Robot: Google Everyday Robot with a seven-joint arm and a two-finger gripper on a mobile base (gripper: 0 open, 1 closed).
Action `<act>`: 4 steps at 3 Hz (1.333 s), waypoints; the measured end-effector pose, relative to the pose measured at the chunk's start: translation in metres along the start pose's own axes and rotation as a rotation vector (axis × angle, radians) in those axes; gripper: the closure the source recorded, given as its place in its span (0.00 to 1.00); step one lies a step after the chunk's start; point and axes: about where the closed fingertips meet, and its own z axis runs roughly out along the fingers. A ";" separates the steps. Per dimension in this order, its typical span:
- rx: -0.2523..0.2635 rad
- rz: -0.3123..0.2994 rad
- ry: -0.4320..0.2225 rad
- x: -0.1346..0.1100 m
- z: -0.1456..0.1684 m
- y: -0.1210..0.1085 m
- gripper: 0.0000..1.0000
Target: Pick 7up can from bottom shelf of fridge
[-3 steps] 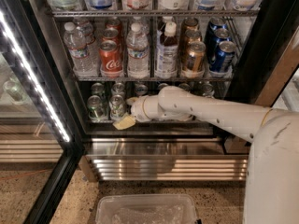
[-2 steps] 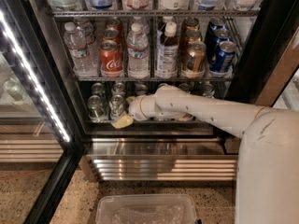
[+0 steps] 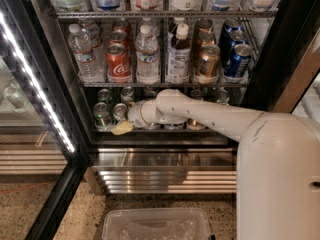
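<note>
Well, my arm stretches in from the right across the front edge of the bottom shelf of the fridge. My gripper sits low near the shelf's front left corner, its pale yellowish tip right at the steel front edge. It is still spread, though my own wrist covers most of it from this angle.

The 7up can stands upright second from the left in the front row of that shelf, between my gripper's fingers. At least I take that pale silvery-green one to be it; the light down there is dim and the label is not readable. Another silver-topped can stands at the front left corner, and more cans sit in rows toward the back edge, several hidden by my arm.

On the rack above, water bottles stand at the left end, a red Coca-Cola can beside them, a white-capped bottle near the middle, gold-brown cans next, and blue cans at the right end.

A white LED strip runs diagonally along the left side. Below the shelf lies the ribbed stainless base, and a clear plastic bin sits on the speckled floor at the bottom edge of view.
</note>
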 end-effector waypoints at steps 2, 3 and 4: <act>-0.019 -0.003 -0.006 -0.006 0.008 0.003 0.72; -0.019 -0.003 -0.006 -0.006 0.008 0.003 0.95; -0.019 -0.003 -0.006 -0.006 0.008 0.003 1.00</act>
